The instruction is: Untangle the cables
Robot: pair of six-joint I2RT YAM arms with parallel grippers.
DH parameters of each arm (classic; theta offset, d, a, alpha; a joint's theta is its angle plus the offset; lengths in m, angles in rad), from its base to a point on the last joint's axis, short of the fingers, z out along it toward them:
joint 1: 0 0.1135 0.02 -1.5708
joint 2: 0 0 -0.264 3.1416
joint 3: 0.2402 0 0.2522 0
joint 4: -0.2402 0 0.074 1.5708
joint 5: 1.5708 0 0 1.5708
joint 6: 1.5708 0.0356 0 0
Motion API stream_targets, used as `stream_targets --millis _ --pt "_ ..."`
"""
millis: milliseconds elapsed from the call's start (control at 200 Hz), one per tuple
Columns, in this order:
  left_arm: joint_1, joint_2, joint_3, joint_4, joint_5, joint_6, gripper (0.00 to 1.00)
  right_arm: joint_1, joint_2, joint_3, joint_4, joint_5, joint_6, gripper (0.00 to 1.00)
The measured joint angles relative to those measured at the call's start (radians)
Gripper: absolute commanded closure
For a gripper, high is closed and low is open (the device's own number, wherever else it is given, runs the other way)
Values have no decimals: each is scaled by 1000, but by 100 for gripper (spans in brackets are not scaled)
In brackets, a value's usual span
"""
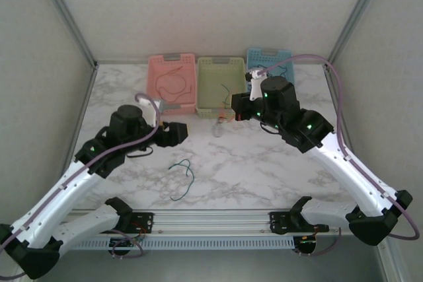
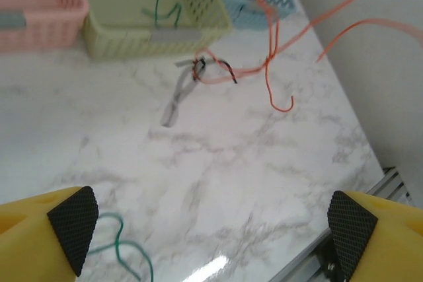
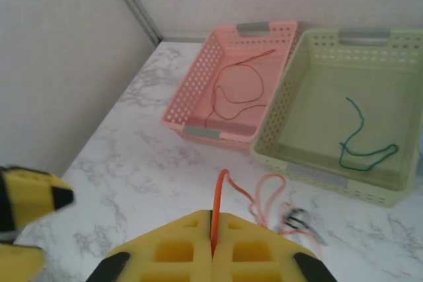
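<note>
A red cable (image 3: 216, 203) is being clamped between the right fingers (image 3: 192, 246), pressed together on it, its knotted end (image 2: 208, 70) hanging above the marble surface (image 1: 264, 170) just beside the green basket (image 3: 310, 175). The left fingers (image 2: 73, 222) are being held wide apart – gripping nothing – near a loose green cable (image 1: 182, 177).

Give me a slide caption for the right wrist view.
Pinching a red cable, the right hand faces the pink basket and green basket.

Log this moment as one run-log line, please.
left gripper: open, empty | right gripper: shut on red cable | green cable: loose on table
</note>
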Motion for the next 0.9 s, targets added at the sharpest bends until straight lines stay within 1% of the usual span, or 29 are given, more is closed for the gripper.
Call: stream_targets --millis 120,235,416,541,621,731,896 --pt "0 -87 -76 10 28 -32 9 0 24 27 4 -50 22 100" --pt "0 -124 -86 39 64 -42 11 0 53 55 10 -117 45 100" --pt "-3 -95 -86 102 101 -42 13 0 86 91 21 -217 65 100" --pt "-13 -51 -89 147 119 -38 14 0 90 111 19 -250 79 100" --pt "-28 -35 -103 184 129 -38 12 0 95 142 19 -266 83 100" --pt "-53 -34 -143 233 129 -38 6 0 102 196 19 -278 94 100" --pt "-57 -40 -187 277 125 -35 1 0 113 266 21 -297 112 100"
